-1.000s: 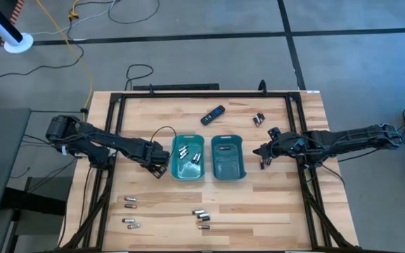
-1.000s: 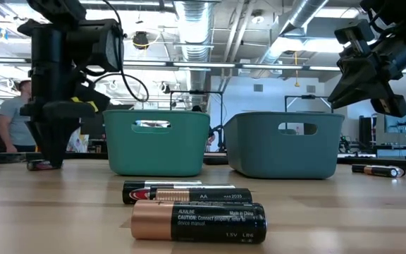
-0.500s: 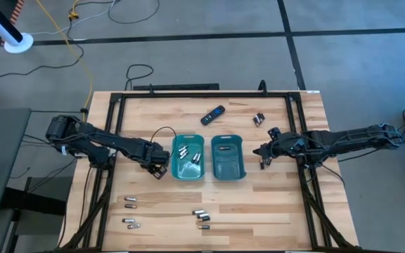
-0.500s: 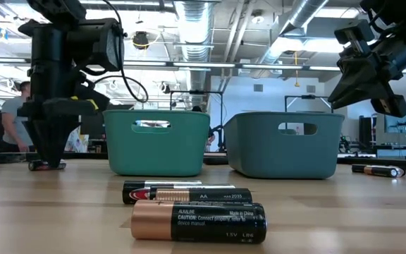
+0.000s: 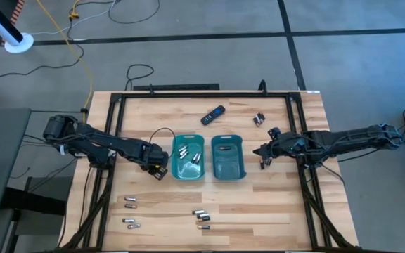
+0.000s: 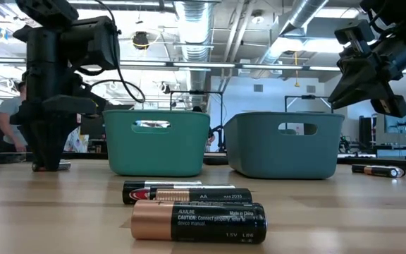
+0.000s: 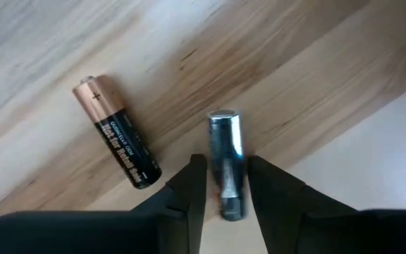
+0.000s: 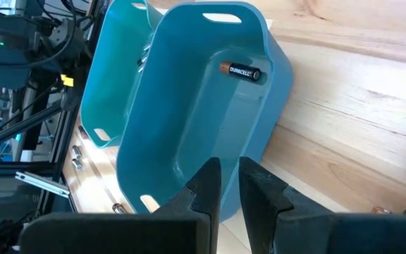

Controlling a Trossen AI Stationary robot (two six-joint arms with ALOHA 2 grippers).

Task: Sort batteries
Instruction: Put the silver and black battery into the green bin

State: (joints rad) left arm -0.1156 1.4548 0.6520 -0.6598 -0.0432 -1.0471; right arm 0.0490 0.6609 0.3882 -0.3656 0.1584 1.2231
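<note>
My left gripper (image 5: 158,169) points down at the table just left of the left teal tray (image 5: 188,171). It is open, and its fingers stand on either side of a silvery battery (image 7: 225,164) that lies flat on the wood. A dark battery with a coppery end (image 7: 117,140) lies beside it. The left tray holds several silvery batteries (image 5: 187,152). The right tray (image 5: 228,171) holds one dark battery (image 8: 240,72). My right gripper (image 5: 261,156) hangs partly open above the table, right of that tray. My left gripper comes from above with its fingers (image 7: 192,189) along the silvery battery's near half (image 7: 228,197), one on each side. The battery lies on the table. Whether the fingers touch it, I cannot tell.
More batteries lie near the table's near edge (image 5: 130,201) (image 5: 131,223) (image 5: 202,214), and a few at the far right (image 5: 259,119). A black remote (image 5: 213,114) lies beyond the trays. A person (image 6: 9,123) stands in the room behind.
My left gripper has shifted a little toward the table's left edge and sunk slightly to the table top beside the left tray. My right arm has kept still.
</note>
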